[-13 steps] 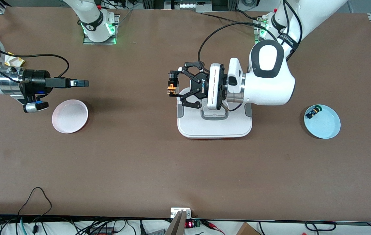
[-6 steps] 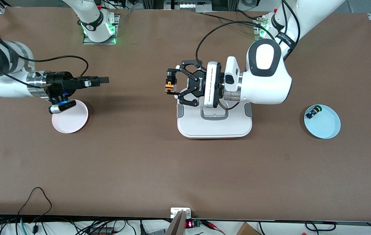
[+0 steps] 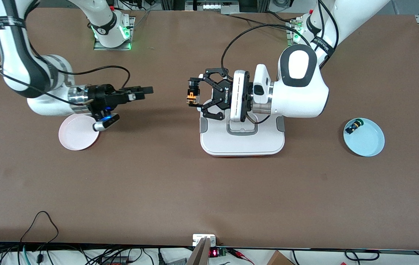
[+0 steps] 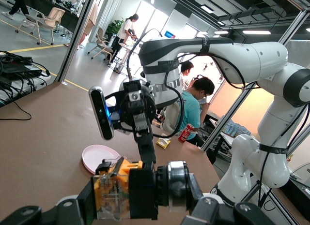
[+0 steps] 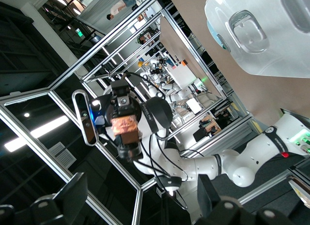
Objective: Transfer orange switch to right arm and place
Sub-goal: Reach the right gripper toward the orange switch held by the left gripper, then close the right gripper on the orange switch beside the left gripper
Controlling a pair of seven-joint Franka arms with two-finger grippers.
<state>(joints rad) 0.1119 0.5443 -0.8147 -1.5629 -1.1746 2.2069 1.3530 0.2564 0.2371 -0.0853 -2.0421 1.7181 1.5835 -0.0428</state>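
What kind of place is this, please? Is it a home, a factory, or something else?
Most likely a robotics research lab: two robot arms are bolted to a brown table, aluminium framing surrounds the cell, and people work at desks in an open hall nearby.

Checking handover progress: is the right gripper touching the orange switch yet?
Apart. The front view shows bare table between the right gripper and the orange switch, which the left gripper holds shut above the table.
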